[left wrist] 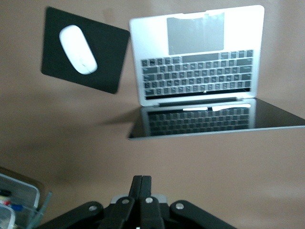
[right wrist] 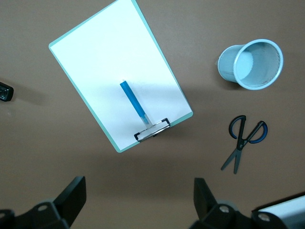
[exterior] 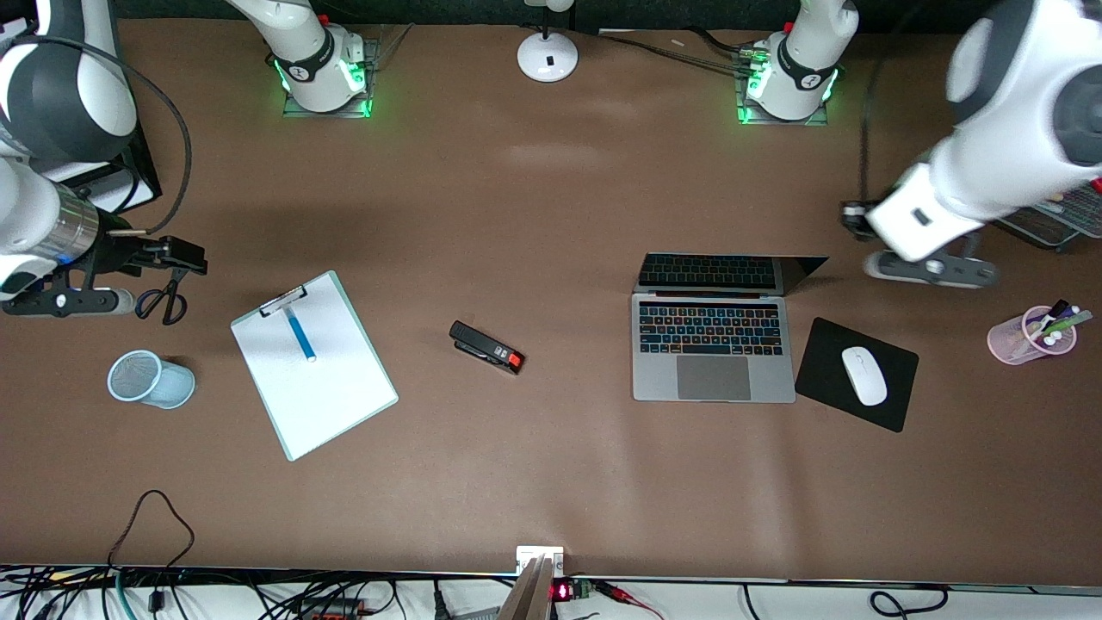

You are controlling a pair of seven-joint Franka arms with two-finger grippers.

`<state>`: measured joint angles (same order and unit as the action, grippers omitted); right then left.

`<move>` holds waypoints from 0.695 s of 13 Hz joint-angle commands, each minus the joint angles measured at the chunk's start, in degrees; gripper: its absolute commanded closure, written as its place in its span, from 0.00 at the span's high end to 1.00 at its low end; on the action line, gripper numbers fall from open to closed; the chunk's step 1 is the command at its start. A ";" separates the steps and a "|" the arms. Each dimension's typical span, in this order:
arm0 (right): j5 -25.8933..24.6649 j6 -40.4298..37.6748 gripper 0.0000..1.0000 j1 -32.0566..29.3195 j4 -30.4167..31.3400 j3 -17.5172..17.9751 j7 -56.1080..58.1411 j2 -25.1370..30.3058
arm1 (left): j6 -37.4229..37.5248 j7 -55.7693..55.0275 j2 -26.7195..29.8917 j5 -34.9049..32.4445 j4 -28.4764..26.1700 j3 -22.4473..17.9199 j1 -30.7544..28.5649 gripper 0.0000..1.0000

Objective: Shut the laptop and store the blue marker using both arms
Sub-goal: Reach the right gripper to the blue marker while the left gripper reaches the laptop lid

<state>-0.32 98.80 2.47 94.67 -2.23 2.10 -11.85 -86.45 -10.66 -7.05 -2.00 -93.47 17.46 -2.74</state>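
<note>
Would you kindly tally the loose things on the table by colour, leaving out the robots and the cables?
Blue: 3: marker, mesh cup, scissors
White: 2: clipboard, mouse
Black: at least 3: stapler, mouse pad, mesh tray
Silver: 1: laptop
Pink: 1: cup of markers
Total: at least 10

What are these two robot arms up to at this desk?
Nothing is being held yet. The left gripper, fingers shut, hangs over bare table near the open laptop. The right gripper, open, hangs over the table near the scissors. The blue marker lies on the clipboard, untouched.
</note>
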 commanded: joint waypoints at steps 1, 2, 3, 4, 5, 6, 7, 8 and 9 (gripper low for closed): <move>-0.30 1.04 1.00 0.16 -3.09 0.56 0.18 -5.11 | 0.85 -4.36 0.63 4.86 -1.52 2.14 -0.25 0.00; -0.30 1.57 1.00 0.16 -3.09 0.56 0.27 -6.07 | 0.06 -4.98 1.07 6.90 -3.71 2.23 -0.25 0.00; -0.30 2.01 1.00 0.08 -3.18 0.56 1.31 -6.78 | -2.30 -4.99 2.55 6.92 -6.61 2.32 -0.16 0.00; -0.47 2.97 1.00 0.25 -3.09 0.56 2.89 -8.00 | -5.71 -4.99 4.22 7.01 -11.16 3.19 -0.25 0.00; -0.48 3.85 1.00 0.17 -3.09 0.56 5.17 -9.23 | -10.97 -5.34 6.07 7.01 -16.34 4.59 -0.25 0.00; -0.21 5.86 1.00 -0.01 -2.74 0.56 7.11 -10.64 | -16.07 -6.99 7.65 7.01 -20.83 6.60 -0.25 0.00; -0.12 7.62 1.00 -0.10 -1.70 0.56 9.04 -11.00 | -20.21 -9.01 8.19 6.92 -24.27 8.28 -0.34 0.00; -0.04 8.77 1.00 -0.19 -0.82 0.56 10.71 -11.18 | -22.77 -9.90 8.11 6.83 -25.87 9.25 -0.34 0.00; -0.04 10.43 1.00 -0.19 0.41 0.56 11.69 -11.18 | -25.84 -9.91 7.93 6.83 -27.45 9.26 -0.51 0.00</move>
<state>-0.31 106.87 2.66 93.46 -1.94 10.91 -23.16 -107.19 -19.98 -2.50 3.71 -115.39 25.91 -2.25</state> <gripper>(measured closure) 0.000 0.991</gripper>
